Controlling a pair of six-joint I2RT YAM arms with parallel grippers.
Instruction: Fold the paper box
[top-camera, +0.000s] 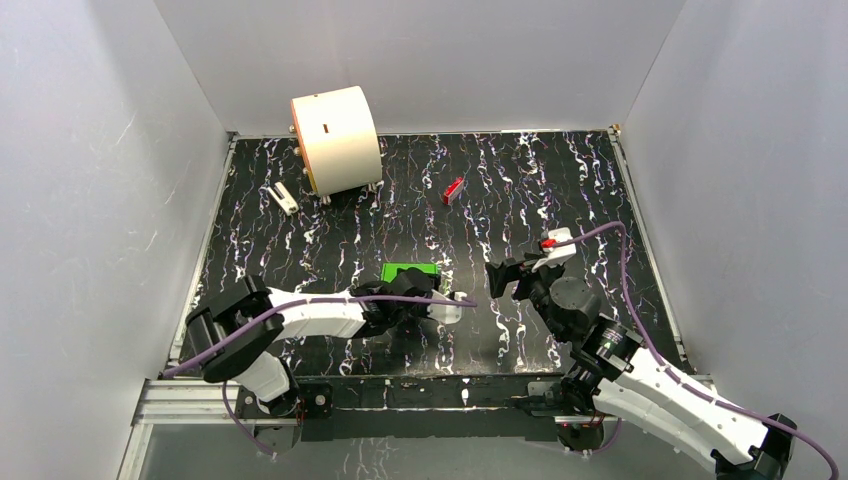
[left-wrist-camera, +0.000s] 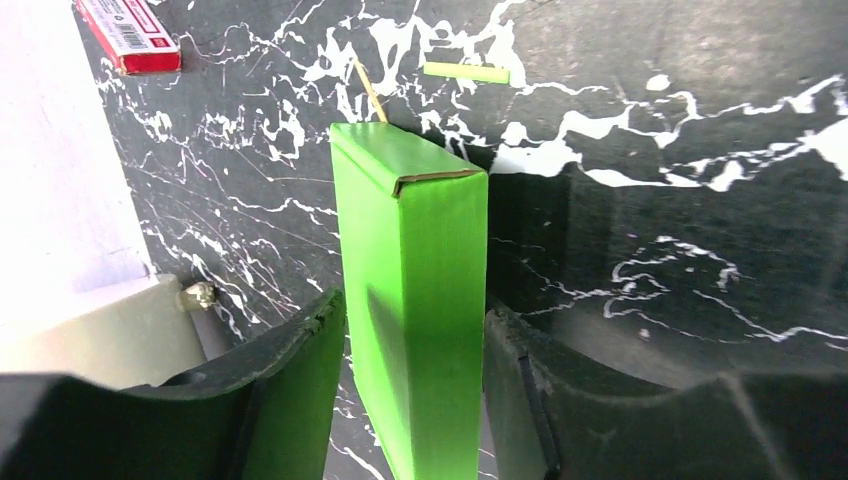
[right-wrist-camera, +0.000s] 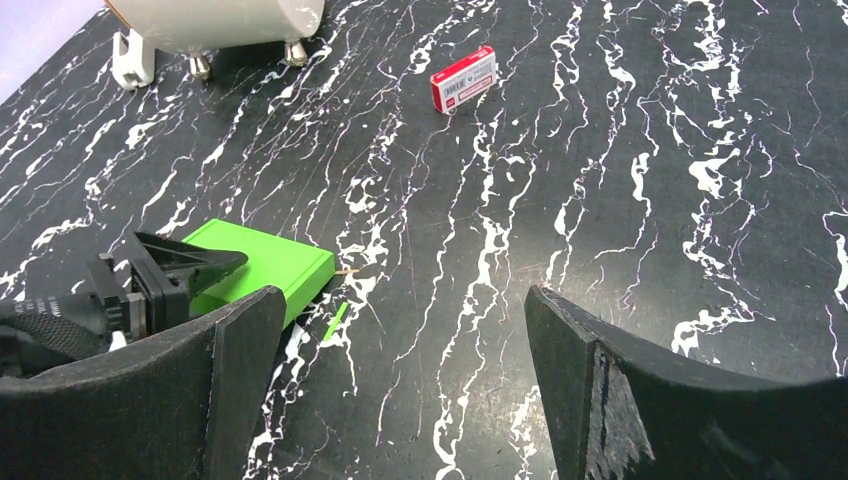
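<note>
The box (left-wrist-camera: 430, 240) is flanked by the left gripper (left-wrist-camera: 412, 308); whether it is clamped cannot be told. Its flap (left-wrist-camera: 395, 155) should be pressed flush by the right gripper (right-wrist-camera: 400, 300), now spread wide and empty.

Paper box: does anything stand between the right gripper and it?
Nothing visible blocks the way. Between the open right gripper and the paper box there is only bare table, with a thin green strip lying flat near the box's corner. The left gripper straddles the box at its other end, off that path.
</note>
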